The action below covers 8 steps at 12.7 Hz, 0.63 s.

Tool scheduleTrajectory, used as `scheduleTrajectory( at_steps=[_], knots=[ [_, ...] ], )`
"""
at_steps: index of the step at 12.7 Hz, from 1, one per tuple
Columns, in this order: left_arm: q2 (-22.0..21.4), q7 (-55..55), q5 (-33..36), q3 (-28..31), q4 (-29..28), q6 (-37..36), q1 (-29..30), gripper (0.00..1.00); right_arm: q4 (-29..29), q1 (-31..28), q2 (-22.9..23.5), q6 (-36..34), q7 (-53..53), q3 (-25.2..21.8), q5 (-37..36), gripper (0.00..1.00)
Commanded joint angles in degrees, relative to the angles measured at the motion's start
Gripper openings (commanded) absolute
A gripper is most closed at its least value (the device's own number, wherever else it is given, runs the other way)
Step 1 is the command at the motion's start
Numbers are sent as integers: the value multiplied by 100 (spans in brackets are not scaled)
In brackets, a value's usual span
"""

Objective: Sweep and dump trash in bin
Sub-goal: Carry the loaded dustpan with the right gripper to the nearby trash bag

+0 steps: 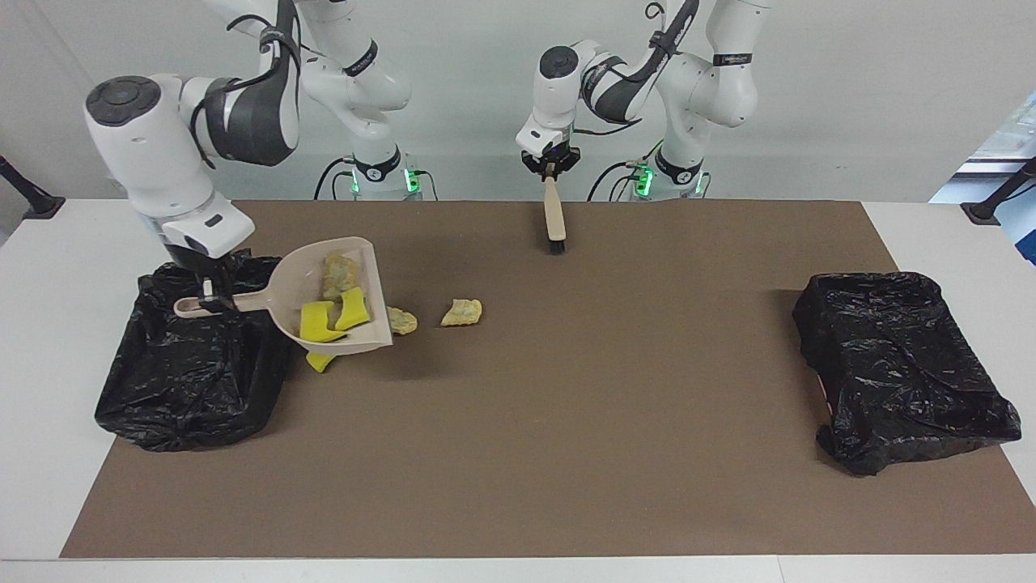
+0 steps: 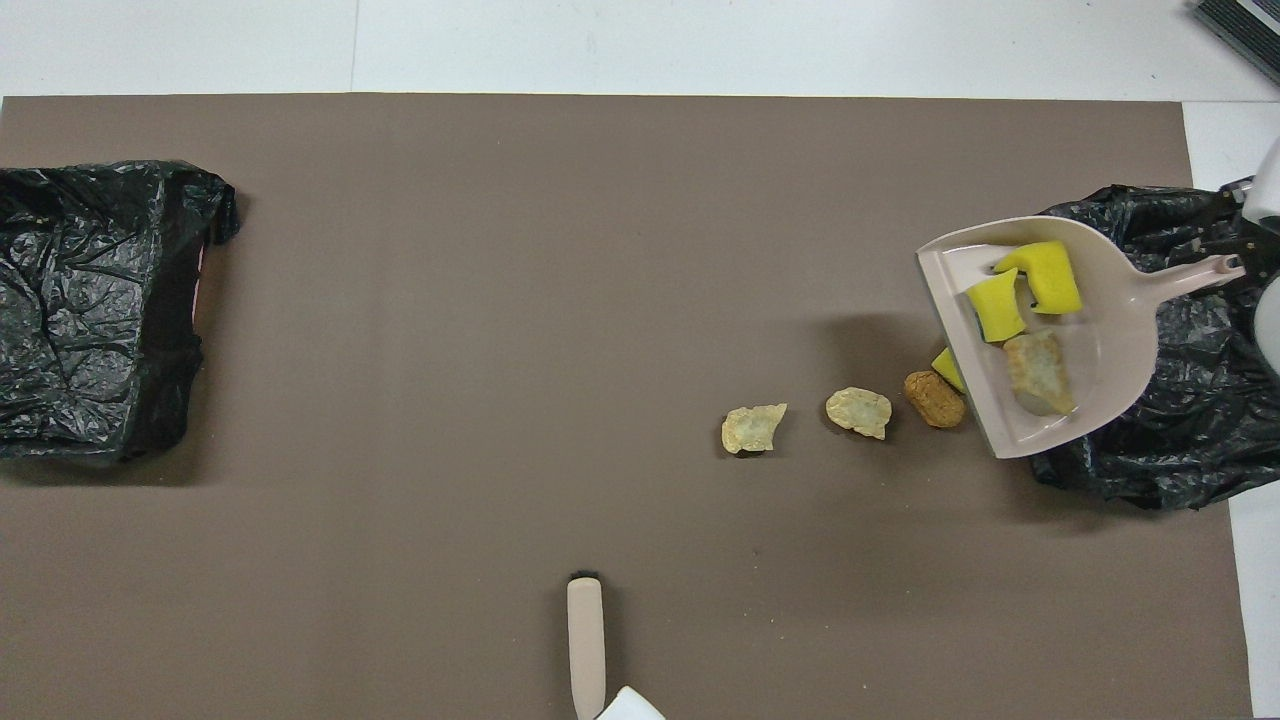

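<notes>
Trash point(image 1: 332, 308) rides in the dustpan point(image 1: 275, 295), clamped by the right gripper point(image 1: 212, 300) at the bin point(image 1: 186, 364) edge; tilt early and chunks land beside it. Left gripper point(image 1: 550, 166) grips the brush point(image 1: 555, 219), waiting.

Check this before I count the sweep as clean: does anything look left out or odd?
Yes. The beige plastic dustpan, held by the right gripper beside the black-lined bin, carries only three pieces. Four trash pieces remain on the brown mat, unswept.
</notes>
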Motion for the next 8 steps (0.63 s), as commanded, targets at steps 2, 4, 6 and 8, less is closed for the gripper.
scheduleTrajectory(
  at_steps=[2, 4, 6, 8],
  knots=[
    [-107, 226, -133, 74, -167, 78, -42, 14, 246, -648, 173, 569, -481, 69, -186, 0],
    [-80, 244, -133, 83, -150, 52, 54, 41, 219, -990, 173, 1192, -491, 78, -634, 0],
    [42, 507, -133, 92, -54, -114, 238, 49, 184, -1097, 173, 1660, -447, 69, -1004, 0],
    [156, 805, -116, 101, 130, -264, 537, 63, 175, -1124, 182, 1862, -403, 69, -1381, 0]
  ],
)
